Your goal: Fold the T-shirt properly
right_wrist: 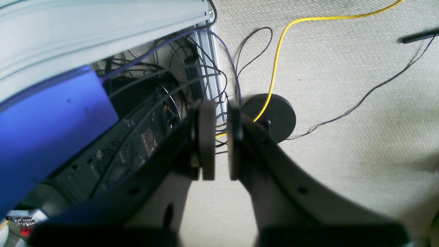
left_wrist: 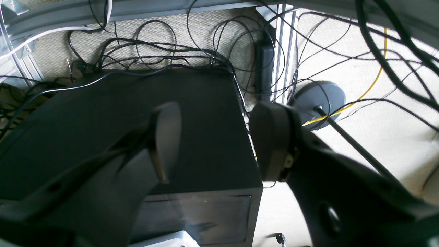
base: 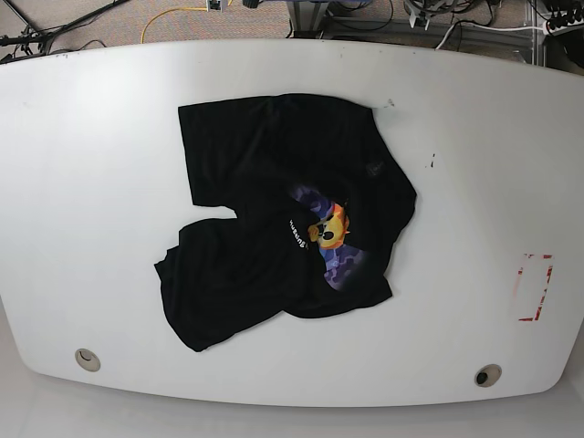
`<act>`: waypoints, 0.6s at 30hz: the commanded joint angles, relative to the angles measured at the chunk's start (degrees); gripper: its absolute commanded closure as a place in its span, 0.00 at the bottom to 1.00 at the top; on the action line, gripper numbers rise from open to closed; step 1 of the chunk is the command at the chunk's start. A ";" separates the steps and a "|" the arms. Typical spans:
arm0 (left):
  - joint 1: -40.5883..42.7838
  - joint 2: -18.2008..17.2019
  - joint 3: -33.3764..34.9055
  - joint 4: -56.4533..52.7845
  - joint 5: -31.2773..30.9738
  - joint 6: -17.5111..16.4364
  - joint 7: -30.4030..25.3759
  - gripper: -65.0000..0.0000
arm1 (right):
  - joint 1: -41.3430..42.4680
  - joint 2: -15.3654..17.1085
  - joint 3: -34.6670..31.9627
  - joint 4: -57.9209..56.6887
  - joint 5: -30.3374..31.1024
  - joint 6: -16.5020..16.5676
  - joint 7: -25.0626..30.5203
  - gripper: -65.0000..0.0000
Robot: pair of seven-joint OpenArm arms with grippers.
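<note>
The black T-shirt point(base: 274, 210) lies rumpled and partly folded over itself in the middle of the white table point(base: 474, 164), with its yellow-orange face print point(base: 330, 228) facing up. Neither arm shows in the base view. My left gripper point(left_wrist: 216, 137) is open with nothing between its fingers, and it hangs off the table above a black computer case point(left_wrist: 192, 120). My right gripper point(right_wrist: 219, 140) is shut apart from a thin gap, holds nothing, and looks down at carpet. The T-shirt appears in neither wrist view.
A red-outlined mark point(base: 536, 287) sits near the table's right edge. Two round holes point(base: 88, 359) point(base: 487, 375) lie along the front edge. Below the grippers are tangled cables point(left_wrist: 164, 51), a yellow cable point(right_wrist: 277, 51) and a round black stand base point(right_wrist: 274, 116).
</note>
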 commanded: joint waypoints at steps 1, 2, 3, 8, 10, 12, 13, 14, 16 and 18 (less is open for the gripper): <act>0.48 -0.45 0.03 0.88 -0.30 0.19 -0.20 0.51 | -0.96 0.09 -0.03 0.27 0.11 0.31 0.47 0.93; 0.53 -0.45 0.06 1.01 -0.32 0.19 -0.13 0.51 | -1.01 0.09 -0.05 0.27 0.12 0.29 0.49 0.93; 0.64 -0.46 0.10 1.13 -0.33 0.18 -0.13 0.51 | -1.09 0.09 -0.07 0.34 0.12 0.29 0.49 0.93; 1.56 -0.77 -0.02 1.16 -0.09 0.23 -0.02 0.51 | -2.02 0.16 -0.23 0.78 0.11 0.22 0.92 0.93; 1.94 -0.88 0.07 1.47 -0.09 0.25 -0.01 0.51 | -2.59 0.16 -0.44 1.26 0.11 0.18 1.08 0.93; 2.49 -0.98 0.14 1.80 -0.06 0.27 0.02 0.51 | -3.28 0.17 -0.65 1.77 0.10 0.04 1.18 0.93; 2.74 -1.03 0.10 2.14 -0.07 0.27 0.03 0.51 | -3.60 0.16 -0.70 2.15 0.10 0.10 1.21 0.93; 2.98 -1.07 0.06 2.47 -0.07 0.26 0.05 0.51 | -3.93 0.16 -0.76 2.54 0.11 0.16 1.25 0.93; 3.75 -1.26 -0.09 3.19 -0.07 0.23 -0.15 0.51 | -4.66 0.10 -0.63 3.34 0.19 0.06 1.47 0.93; 5.33 -1.41 -0.44 4.74 -0.41 0.06 -0.97 0.51 | -6.30 -0.01 -0.03 5.44 0.19 0.18 2.67 0.93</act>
